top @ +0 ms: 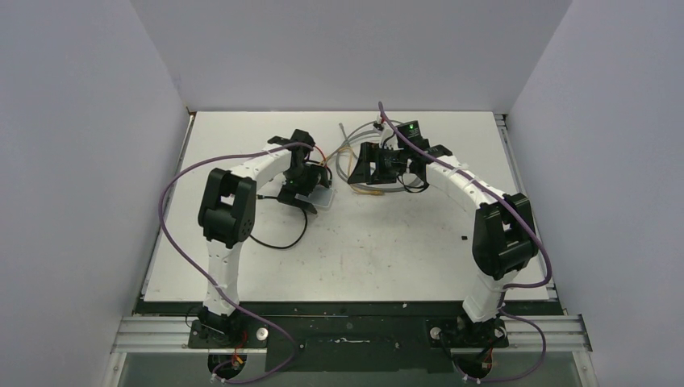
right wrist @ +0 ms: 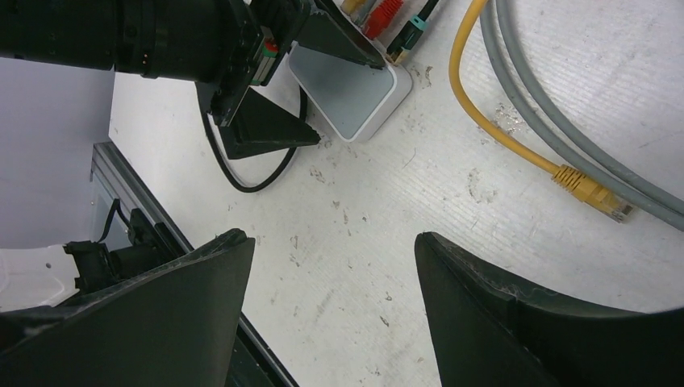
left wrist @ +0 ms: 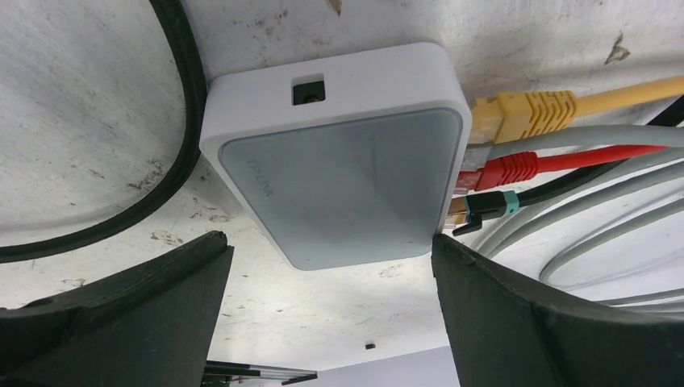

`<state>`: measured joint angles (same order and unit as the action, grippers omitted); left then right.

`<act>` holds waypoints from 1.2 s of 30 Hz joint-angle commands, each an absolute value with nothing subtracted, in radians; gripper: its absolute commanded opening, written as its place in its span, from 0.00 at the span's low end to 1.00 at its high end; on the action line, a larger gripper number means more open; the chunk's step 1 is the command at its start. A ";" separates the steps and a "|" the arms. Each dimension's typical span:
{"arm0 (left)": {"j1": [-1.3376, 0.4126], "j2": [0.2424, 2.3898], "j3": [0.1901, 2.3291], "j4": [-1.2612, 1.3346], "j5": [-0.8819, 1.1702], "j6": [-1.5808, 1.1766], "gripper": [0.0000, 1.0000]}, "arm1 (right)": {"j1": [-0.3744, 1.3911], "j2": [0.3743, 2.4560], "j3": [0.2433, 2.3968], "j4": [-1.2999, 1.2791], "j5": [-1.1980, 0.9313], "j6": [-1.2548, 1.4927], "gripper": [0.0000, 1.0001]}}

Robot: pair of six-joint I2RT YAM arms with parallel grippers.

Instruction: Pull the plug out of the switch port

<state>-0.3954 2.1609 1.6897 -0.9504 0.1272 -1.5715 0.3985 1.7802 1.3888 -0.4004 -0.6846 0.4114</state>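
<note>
— Where is the switch (left wrist: 347, 177) found?
— It is seen flat on the table (left wrist: 89, 97), between the widely parted jaws of the left gripper (left wrist: 329, 240). Faint "TP-LINK" lettering is read on its lid. A yellow plug (left wrist: 524, 113), a red plug (left wrist: 504, 171) and a black plug (left wrist: 484, 205) are seated along its right edge.
— And the right gripper (right wrist: 331, 236)?
— Its jaws are spread wide over the table with nothing gripped. A loose yellow plug (right wrist: 593, 193) is seen beside it.

L pincer (top: 309, 192) at switch (top: 326, 199), R pincer (top: 360, 167) by cables (top: 352, 143).

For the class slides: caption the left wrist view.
Open left gripper frames the switch, its yellow plug, red plug and black plug all seated.
</note>
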 commanded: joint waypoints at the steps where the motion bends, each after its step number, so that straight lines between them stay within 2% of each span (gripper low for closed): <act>1: -0.381 2.182 1.728 -0.939 0.110 -1.605 0.94 | 0.390 1.743 1.387 -0.394 -0.684 0.385 0.75; 7: -0.359 2.191 1.715 -0.878 0.115 -1.599 0.97 | 0.389 1.754 1.395 -0.402 -0.690 0.381 0.75; 22: -0.349 2.211 1.724 -0.914 0.100 -1.599 0.97 | 0.389 1.774 1.414 -0.435 -0.695 0.361 0.75; 27: -0.356 2.162 1.668 -0.898 0.073 -1.595 0.89 | 0.387 1.770 1.418 -0.440 -0.692 0.363 0.75; 31: -0.356 2.124 1.601 -0.835 0.077 -1.566 0.71 | 0.387 1.763 1.427 -0.442 -0.691 0.365 0.75; 36: -0.357 2.103 1.580 -0.840 0.066 -1.504 0.63 | 0.383 1.756 1.454 -0.460 -0.690 0.364 0.75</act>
<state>-0.3534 2.1422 1.6028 -0.8330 0.1181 -1.5661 0.3931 1.7805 1.3952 -0.4633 -0.6853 0.3767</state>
